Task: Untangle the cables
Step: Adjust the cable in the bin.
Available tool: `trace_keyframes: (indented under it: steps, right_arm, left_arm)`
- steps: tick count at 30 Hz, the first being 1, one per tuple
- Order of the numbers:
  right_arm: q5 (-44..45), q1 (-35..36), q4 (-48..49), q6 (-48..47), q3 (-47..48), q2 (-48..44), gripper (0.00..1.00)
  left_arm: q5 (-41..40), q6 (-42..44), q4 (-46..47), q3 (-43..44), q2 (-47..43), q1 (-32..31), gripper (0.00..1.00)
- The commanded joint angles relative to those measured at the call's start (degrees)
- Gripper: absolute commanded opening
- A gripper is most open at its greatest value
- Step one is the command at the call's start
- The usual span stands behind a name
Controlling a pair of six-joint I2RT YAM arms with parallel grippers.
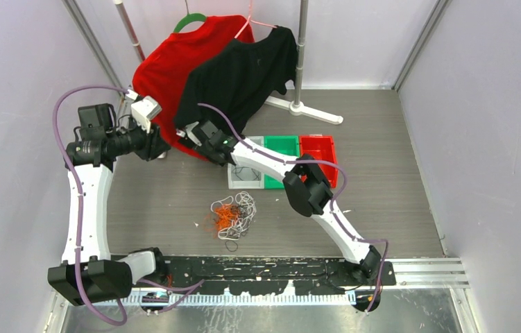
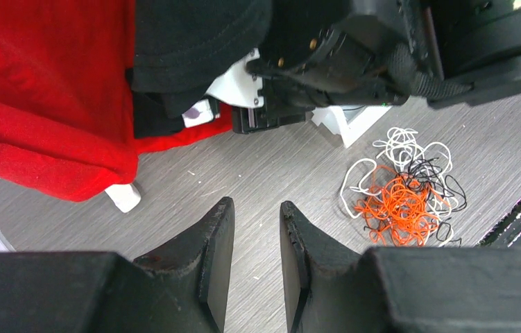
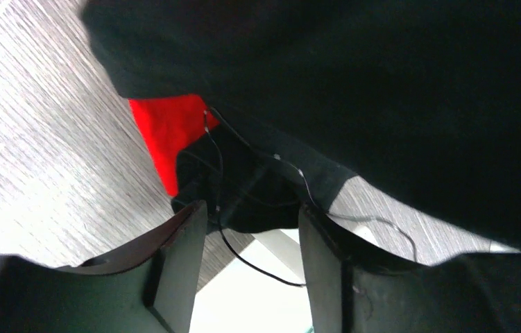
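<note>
Beside the shirts (image 1: 167,69), the right pincer (image 3: 252,208) stands parted around a loose black cable (image 3: 216,194), the left pincer (image 2: 257,205) narrowly parted and empty, while the cables (image 1: 233,216) lie knotted on the surface (image 1: 167,198), so sorting looks partway and freeing another strand likely comes next.

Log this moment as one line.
left gripper open, empty | right gripper open, thin black cable dangling between its jaws | cable tangle on table, untouched

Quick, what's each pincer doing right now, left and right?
Left pincer: open, holding nothing.
Right pincer: open; a thin black cable runs loose through the gap, not clamped.
</note>
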Motion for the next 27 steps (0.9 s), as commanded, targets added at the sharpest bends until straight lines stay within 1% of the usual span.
trace_keyframes:
  steps: [1, 2, 4, 5, 6, 8, 13, 16, 17, 18, 20, 21, 22, 23, 25, 27]
  right_arm:
    - [5.21, 1.40, 6.52, -3.10, 0.90, -0.67, 0.48]
    - [5.81, 1.66, 8.03, -3.08, 0.02, -1.14, 0.37]
    - [7.57, 2.22, 11.58, -2.41, -1.73, -2.13, 0.12]
    - [8.18, 2.29, 12.62, -1.87, -2.15, -2.57, 0.03]
    - [8.61, 2.32, 13.33, -1.25, -2.53, -3.11, 0.01]
    - [8.59, 2.38, 15.16, 0.28, -3.91, -4.76, 0.01]
    - [6.01, 2.04, 19.89, 3.76, -9.65, -12.20, 0.01]
    - [2.61, 0.83, 19.06, 4.97, -10.44, -14.51, 0.01]
    - [1.99, 0.17, 16.95, 5.16, -9.36, -14.44, 0.02]
    - [2.00, -0.41, 14.58, 5.73, -7.53, -14.08, 0.12]
    - [-0.42, -2.53, 7.32, 8.16, -3.08, -12.84, 0.41]
    - [-2.66, -3.84, 3.72, 9.61, -0.99, -12.21, 0.52]
    - [-5.03, -5.77, 0.91, 11.27, 0.11, -12.08, 0.60]
    - [-7.82, -7.36, -0.89, 12.66, 0.32, -12.22, 0.65]
    - [-13.85, -10.61, -3.65, 15.78, -0.03, -12.78, 0.72]
    - [-21.13, -13.79, -5.58, 18.03, -0.02, -12.92, 0.75]
  left_arm:
    - [1.80, -0.95, 2.71, 0.91, -1.45, 0.44, 0.31]
    - [1.80, -1.03, 2.93, 0.68, -1.50, 0.44, 0.31]
    - [1.61, -1.37, 3.40, 0.20, -1.82, 0.43, 0.31]
    - [1.60, -1.68, 3.63, 0.06, -1.92, 0.43, 0.31]
    - [1.61, -1.83, 3.77, -0.09, -2.06, 0.47, 0.32]
    - [1.54, -2.04, 4.08, -0.32, -2.31, 0.44, 0.31]
    - [0.94, -2.05, 4.57, -0.62, -3.29, 0.46, 0.32]
    - [1.00, -2.16, 4.59, -0.50, -3.59, 0.43, 0.32]
    - [1.06, -2.23, 4.59, -0.38, -3.61, 0.50, 0.32]
    - [1.11, -2.30, 4.61, -0.32, -3.55, 0.44, 0.32]
    - [1.08, -2.67, 5.99, -0.18, -3.23, 0.43, 0.32]
    - [1.14, -2.73, 6.07, -0.06, -2.98, 0.43, 0.33]
    - [1.24, -2.69, 6.08, 0.06, -2.81, 0.43, 0.33]
    - [1.39, -2.63, 6.08, 0.06, -2.67, 0.39, 0.33]
    - [1.90, -2.40, 6.12, -0.09, -2.47, 0.43, 0.33]
    - [2.46, -2.20, 6.36, -0.44, -2.55, 0.44, 0.34]
